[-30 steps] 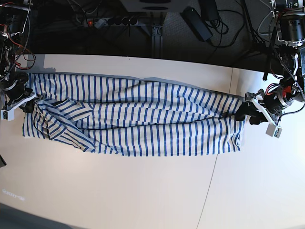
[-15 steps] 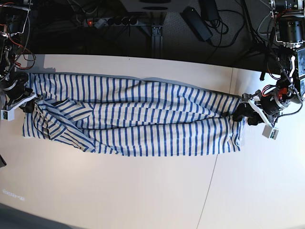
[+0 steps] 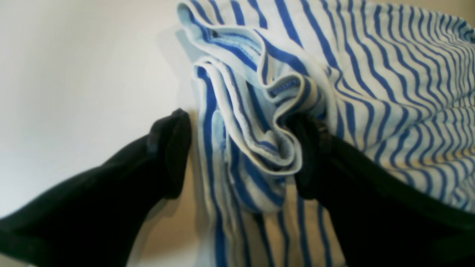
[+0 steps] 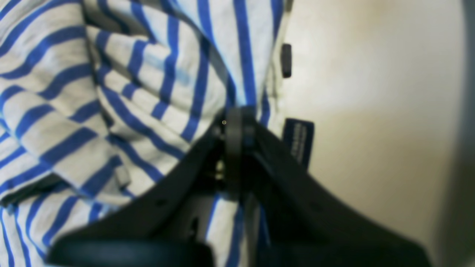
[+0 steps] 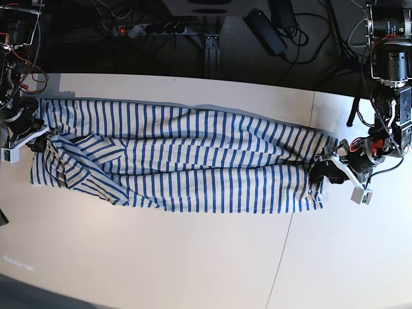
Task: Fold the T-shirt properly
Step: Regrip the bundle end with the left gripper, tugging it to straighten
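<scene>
the t-shirt (image 5: 180,164), a soft cream cloth with thin blue stripes, lies stretched as a long band across the pale table (image 5: 161,257), from 9 o'clock to 3 o'clock in my base view, its long edges rolled inward and creased. i judge i'm partway through a lengthwise fold, with both ends tended. my right gripper (image 4: 235,122) is pinched tight on a bunched edge beside a small dark tag (image 4: 298,141). my left gripper (image 3: 241,148) stands spread wide, its black fingers (image 3: 170,148) straddling a crumpled hem without squeezing it. next, i reckon, the left needs to close on that bunch, or reset to a flatter layer, taking both thicknesses so the fold carries evenly.
</scene>
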Controlling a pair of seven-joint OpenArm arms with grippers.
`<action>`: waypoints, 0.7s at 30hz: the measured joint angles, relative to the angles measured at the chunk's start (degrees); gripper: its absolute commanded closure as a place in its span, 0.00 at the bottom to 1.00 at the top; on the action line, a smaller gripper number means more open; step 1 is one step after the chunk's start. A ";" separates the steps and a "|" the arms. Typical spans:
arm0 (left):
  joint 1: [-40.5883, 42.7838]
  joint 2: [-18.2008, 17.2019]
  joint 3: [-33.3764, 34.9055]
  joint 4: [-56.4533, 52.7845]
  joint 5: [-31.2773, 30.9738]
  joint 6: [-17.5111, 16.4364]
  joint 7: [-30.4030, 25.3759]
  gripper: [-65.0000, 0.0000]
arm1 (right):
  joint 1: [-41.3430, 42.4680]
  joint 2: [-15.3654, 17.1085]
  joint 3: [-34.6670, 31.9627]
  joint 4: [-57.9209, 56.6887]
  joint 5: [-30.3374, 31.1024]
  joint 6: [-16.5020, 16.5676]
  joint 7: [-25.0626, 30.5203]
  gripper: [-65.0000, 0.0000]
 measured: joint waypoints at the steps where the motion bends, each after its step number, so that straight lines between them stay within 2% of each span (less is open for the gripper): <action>1: 0.00 0.02 0.50 -0.09 -1.01 -0.02 0.02 0.30 | 0.00 0.00 0.00 -0.02 0.00 0.00 0.00 1.00; 8: -0.55 2.19 4.85 -0.04 -5.73 -0.02 0.98 0.31 | 0.00 0.00 0.00 -0.02 0.26 0.00 -0.04 1.00; 9: -0.57 2.60 5.33 -0.02 -6.08 -0.02 0.85 0.36 | 0.00 0.00 0.00 -0.02 0.26 0.00 -0.02 1.00; 10: -0.59 3.06 5.60 0.02 -6.03 -0.02 0.74 0.45 | 0.00 0.00 0.00 -0.02 0.26 0.00 -0.02 1.00; 13: -0.24 3.74 5.86 -0.20 -5.20 -0.02 0.37 0.82 | 0.00 0.00 0.00 -0.02 0.44 0.02 -0.17 1.00; 15: 0.02 3.69 5.86 -0.31 -5.70 0.00 -0.07 0.96 | 0.00 0.00 0.00 -0.02 0.42 0.00 -0.20 1.00; 16: 0.02 3.69 5.86 -0.28 -5.35 -0.02 -0.24 1.00 | 0.00 0.00 0.00 -0.02 0.42 0.02 -0.20 1.00; 21: 0.04 3.69 5.90 -0.28 -3.43 -0.13 -2.51 1.00 | -0.11 0.00 0.00 -0.11 2.38 0.00 -0.35 1.00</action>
